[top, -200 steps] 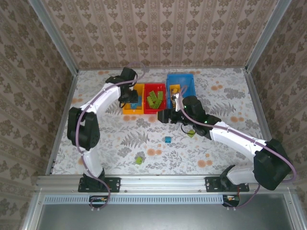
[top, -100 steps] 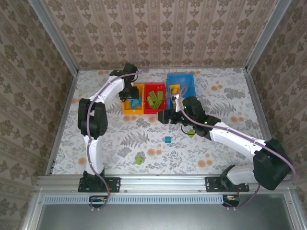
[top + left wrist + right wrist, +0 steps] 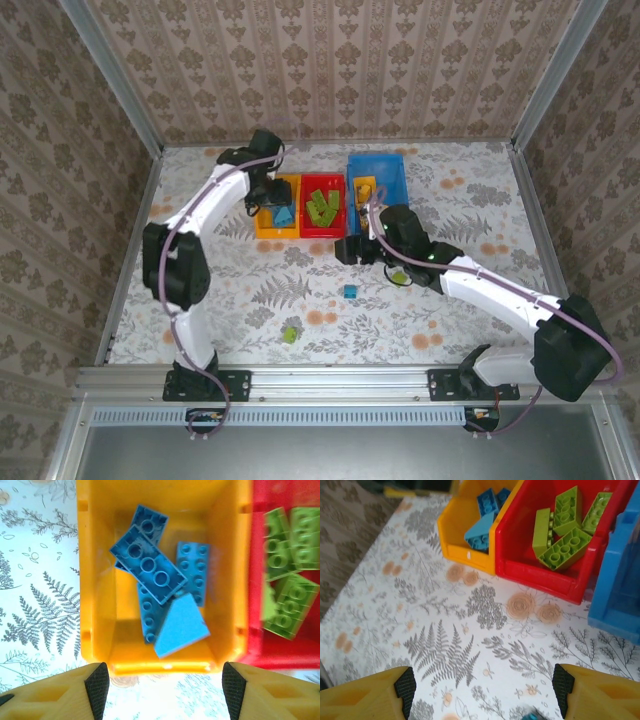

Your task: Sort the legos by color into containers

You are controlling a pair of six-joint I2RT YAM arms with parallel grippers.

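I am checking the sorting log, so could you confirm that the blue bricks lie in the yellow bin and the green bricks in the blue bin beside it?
Not quite: the green bricks lie in the red bin, not a blue one, as the left wrist view shows. The blue bricks do lie in the yellow bin beside it.

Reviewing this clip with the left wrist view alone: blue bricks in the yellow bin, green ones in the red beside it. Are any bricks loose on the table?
Observer: None show in that view, but from above a blue brick and a green brick lie on the table, toward its near edge.
Operator: Is there a third bin?
Observer: A blue bin stands right of the red bin, orange-yellow pieces inside.
Operator: And the right gripper?
Observer: The right gripper hangs open above the table, holding nothing.
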